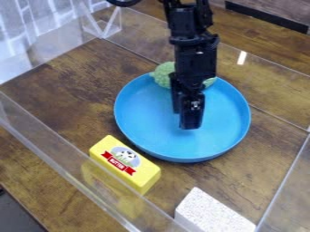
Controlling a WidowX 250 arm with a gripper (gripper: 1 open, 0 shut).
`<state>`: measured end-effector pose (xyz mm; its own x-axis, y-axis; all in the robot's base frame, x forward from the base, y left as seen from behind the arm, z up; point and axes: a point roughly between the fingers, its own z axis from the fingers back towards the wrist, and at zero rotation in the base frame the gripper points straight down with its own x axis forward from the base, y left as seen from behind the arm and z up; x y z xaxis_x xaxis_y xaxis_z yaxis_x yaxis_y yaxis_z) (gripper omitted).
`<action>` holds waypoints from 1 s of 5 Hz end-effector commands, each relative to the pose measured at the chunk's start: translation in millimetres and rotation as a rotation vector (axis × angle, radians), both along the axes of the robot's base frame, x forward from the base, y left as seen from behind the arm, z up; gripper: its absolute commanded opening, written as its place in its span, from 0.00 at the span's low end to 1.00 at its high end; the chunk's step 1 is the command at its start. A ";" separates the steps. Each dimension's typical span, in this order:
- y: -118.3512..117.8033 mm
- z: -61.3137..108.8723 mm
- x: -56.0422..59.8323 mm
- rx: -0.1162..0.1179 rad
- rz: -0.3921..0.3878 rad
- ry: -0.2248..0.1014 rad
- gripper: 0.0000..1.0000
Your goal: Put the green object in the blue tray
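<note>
The blue tray [145, 127] lies in the middle of the wooden table. The green object [161, 72], pale and bumpy, rests at the tray's far rim and is mostly hidden behind the arm. I cannot tell whether it lies inside the rim or on it. My gripper [190, 114] points down over the tray's middle, just in front of the green object and close above the tray floor. It is open, with nothing between its dark fingers.
A yellow block with a red label [123, 162] lies in front of the tray on the left. A white speckled block [216, 214] sits at the bottom edge. Clear plastic walls [49, 136] fence in the table.
</note>
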<state>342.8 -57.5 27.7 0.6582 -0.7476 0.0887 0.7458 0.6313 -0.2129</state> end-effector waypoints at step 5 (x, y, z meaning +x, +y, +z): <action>-5.4 -4.8 3.7 -0.010 -0.056 0.048 1.00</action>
